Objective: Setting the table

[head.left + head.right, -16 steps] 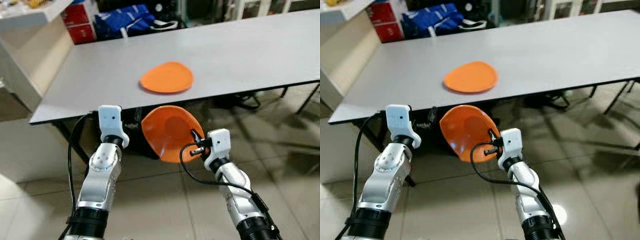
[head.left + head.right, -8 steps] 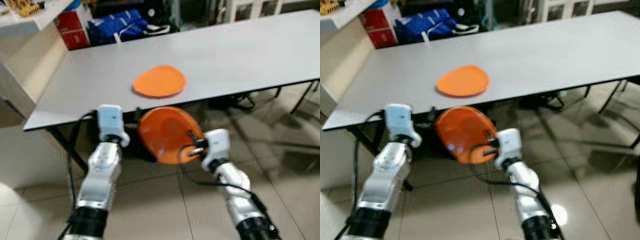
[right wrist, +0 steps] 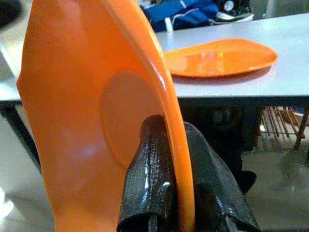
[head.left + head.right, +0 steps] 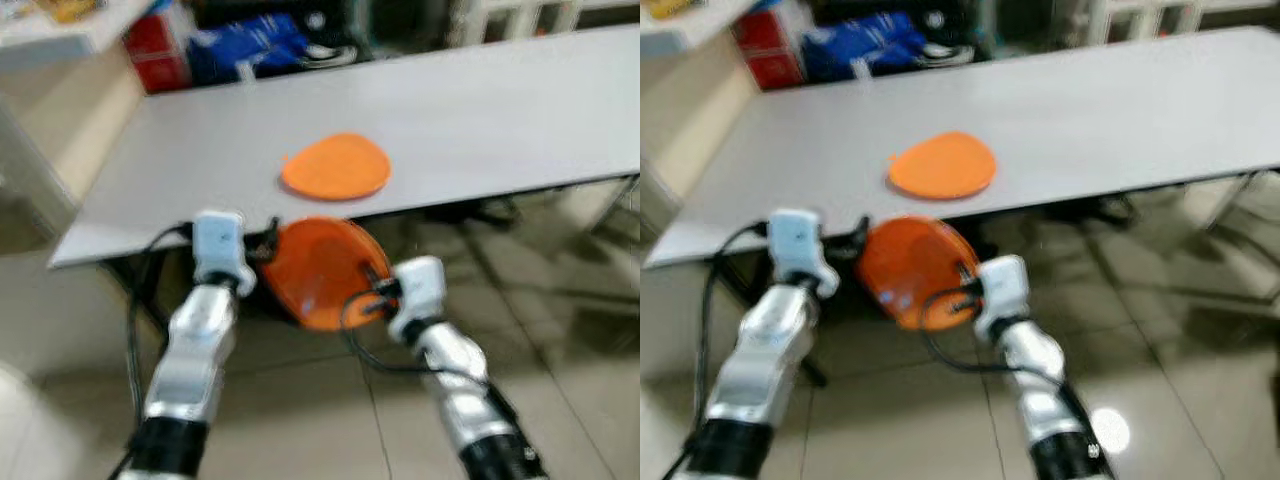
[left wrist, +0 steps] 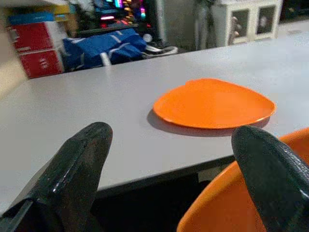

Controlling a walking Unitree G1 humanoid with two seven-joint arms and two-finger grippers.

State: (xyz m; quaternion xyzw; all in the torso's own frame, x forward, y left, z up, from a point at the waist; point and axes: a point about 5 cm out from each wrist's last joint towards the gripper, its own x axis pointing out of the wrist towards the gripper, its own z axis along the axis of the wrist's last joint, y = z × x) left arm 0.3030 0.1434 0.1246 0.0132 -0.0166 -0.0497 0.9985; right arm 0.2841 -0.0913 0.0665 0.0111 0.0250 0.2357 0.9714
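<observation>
An orange plate point(image 4: 336, 166) lies flat on the grey table point(image 4: 480, 120), near its front edge. My right gripper point(image 3: 179, 193) is shut on the rim of a second orange plate point(image 4: 322, 272), holding it tilted on edge below and in front of the table's front edge. My left gripper point(image 5: 169, 174) stands open just left of the held plate, level with the table edge, with nothing between its fingers point(image 5: 72, 169). The held plate's rim point(image 5: 227, 203) shows beside one left finger.
A blue bag point(image 4: 255, 48) and red boxes point(image 4: 158, 50) sit on the floor beyond the table. A pale counter point(image 4: 60, 110) stands at the left. Table legs and cables point(image 4: 490, 210) are under the table; tiled floor lies to the right.
The whole picture has shifted and blurred, so the camera moved. The held plate now sits slightly further left and closer to the left gripper. Grips are unchanged.
</observation>
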